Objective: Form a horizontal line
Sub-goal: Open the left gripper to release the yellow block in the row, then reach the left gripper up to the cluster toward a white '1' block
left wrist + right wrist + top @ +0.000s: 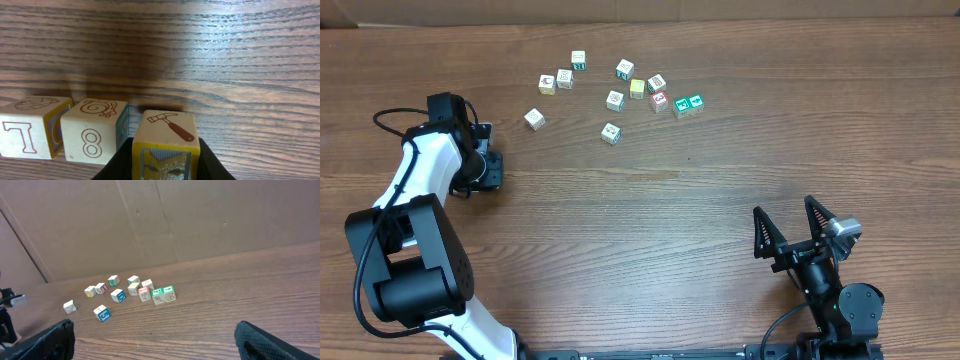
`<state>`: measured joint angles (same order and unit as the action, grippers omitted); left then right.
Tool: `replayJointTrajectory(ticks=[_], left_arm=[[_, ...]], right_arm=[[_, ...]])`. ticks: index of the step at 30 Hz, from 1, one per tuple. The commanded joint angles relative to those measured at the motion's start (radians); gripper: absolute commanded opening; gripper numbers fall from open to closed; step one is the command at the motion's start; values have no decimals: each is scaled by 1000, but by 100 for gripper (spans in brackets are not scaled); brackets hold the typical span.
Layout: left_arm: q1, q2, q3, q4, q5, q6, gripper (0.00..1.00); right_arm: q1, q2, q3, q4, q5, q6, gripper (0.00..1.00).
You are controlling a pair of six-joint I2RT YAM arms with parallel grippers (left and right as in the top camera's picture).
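Closest, at the near right corner of the table [650,230], the right gripper [783,207] rests with its fingers spread wide and nothing between them.

Farther in, toward the left edge, the left gripper [162,162] pinches a hammer cube [165,127] between its dark fingers [116,162]. This cube stands at the right end of the horizontal line [95,135], which here counts three cubes. An 8 cube [92,142] sits just beside the hammer cube, and a 7 cube [27,135] just beside that. Whether they touch cannot be told. In the overhead view the left arm hides this row.

Beyond, toward the far edge and about midway along it, loose cubes lie scattered. Two green cubes [688,104] touch side by side, with a red cube [659,101] just left of them and a yellow cube [637,88] near that. Whitish cubes [610,133] spread leftward, well apart from the left gripper.
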<state>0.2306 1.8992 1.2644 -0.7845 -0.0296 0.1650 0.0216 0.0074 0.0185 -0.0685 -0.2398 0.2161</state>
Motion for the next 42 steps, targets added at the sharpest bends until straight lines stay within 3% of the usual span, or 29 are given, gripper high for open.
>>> replayJointTrajectory(ticks=[1, 15, 23, 42], left_arm=[[-1, -3, -10, 4, 29, 21, 17], [-2, -3, -51, 56, 19, 18, 22], [-2, -3, -51, 63, 19, 18, 33], [-2, -3, -51, 99, 20, 18, 35]], right_arm=[[2, -4, -10, 6, -5, -3, 100], [3, -4, -10, 6, -5, -3, 100], [2, -4, -10, 6, -5, -3, 100], [3, -4, -10, 6, -5, -3, 100]])
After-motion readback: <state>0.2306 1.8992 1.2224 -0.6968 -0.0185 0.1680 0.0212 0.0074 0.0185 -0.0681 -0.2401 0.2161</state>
